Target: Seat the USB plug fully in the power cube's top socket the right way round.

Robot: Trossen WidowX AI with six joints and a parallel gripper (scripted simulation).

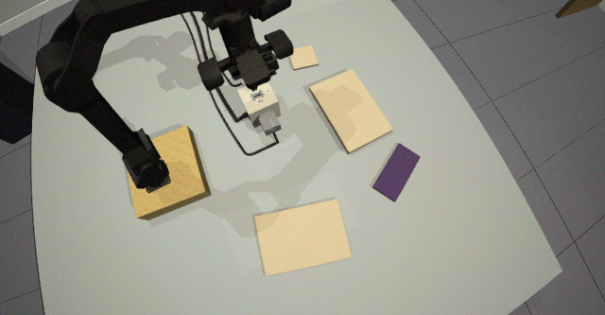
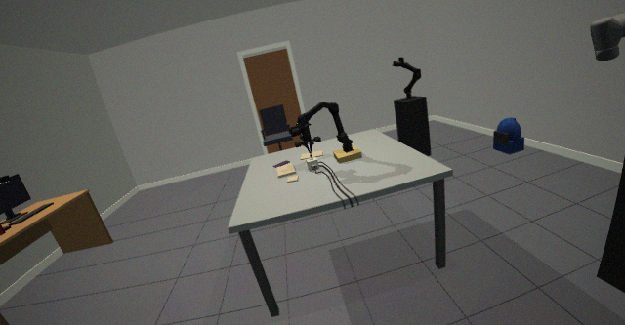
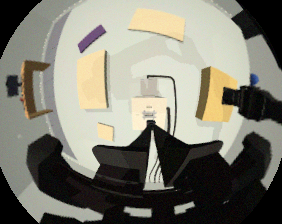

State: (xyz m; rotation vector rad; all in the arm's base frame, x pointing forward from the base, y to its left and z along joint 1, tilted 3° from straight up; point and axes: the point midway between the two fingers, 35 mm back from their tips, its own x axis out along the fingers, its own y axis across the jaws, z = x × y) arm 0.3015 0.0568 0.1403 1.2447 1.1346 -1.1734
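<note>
The white power cube point(image 1: 261, 108) point(image 2: 311, 163) point(image 3: 142, 104) stands in the middle of the table, and the socket point(image 1: 256, 96) on its top shows as a dark slot. My gripper point(image 1: 252, 84) point(image 2: 309, 149) point(image 3: 152, 127) points straight down just above the cube's top. It is shut on the small dark USB plug point(image 1: 254, 89), which the fingers mostly hide. I cannot tell whether the plug's tip touches the socket. A second grey plug point(image 1: 270, 122) sits in the cube's near side, and its black cable point(image 1: 248, 154) loops over the table.
The arm's base stands on a tan block point(image 1: 181, 164). Flat tan pads lie right of the cube point(image 1: 351, 109), in front of it point(image 1: 302, 236) and behind it point(image 1: 303, 57). A purple card point(image 1: 396, 171) lies at the right. Black cables point(image 2: 342, 193) run to the table edge.
</note>
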